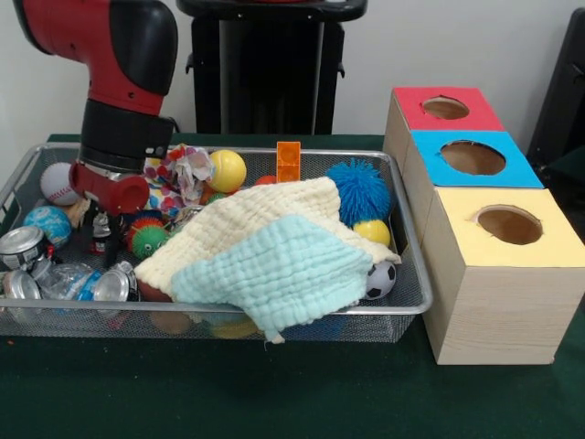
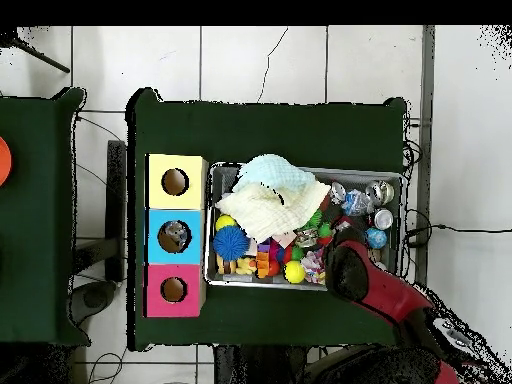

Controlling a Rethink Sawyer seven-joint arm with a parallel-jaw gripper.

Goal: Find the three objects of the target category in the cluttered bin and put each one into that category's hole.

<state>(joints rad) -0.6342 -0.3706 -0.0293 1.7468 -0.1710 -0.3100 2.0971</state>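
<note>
The silver wire-mesh bin (image 1: 407,309) is full of toys. A cream cloth (image 1: 265,212) and a light blue cloth (image 1: 274,270) cover its middle. Around them lie a blue spiky ball (image 1: 359,190), a yellow ball (image 1: 227,170), a small yellow ball (image 1: 373,231), a soccer ball (image 1: 379,281), a baseball (image 1: 57,183), a blue globe ball (image 1: 47,224) and a green and red spiky ball (image 1: 146,236). My gripper (image 1: 99,240) is down inside the bin's left part, next to the spiky green ball. In the overhead view my arm (image 2: 350,268) hides it.
Three boxes with top holes stand beside the bin: red (image 1: 445,108), blue (image 1: 473,157), yellow (image 1: 508,224). Something grey shows in the blue box's hole (image 2: 175,236). An orange block (image 1: 289,161), crushed cans (image 1: 20,245) and a plastic bottle (image 1: 69,279) also lie in the bin.
</note>
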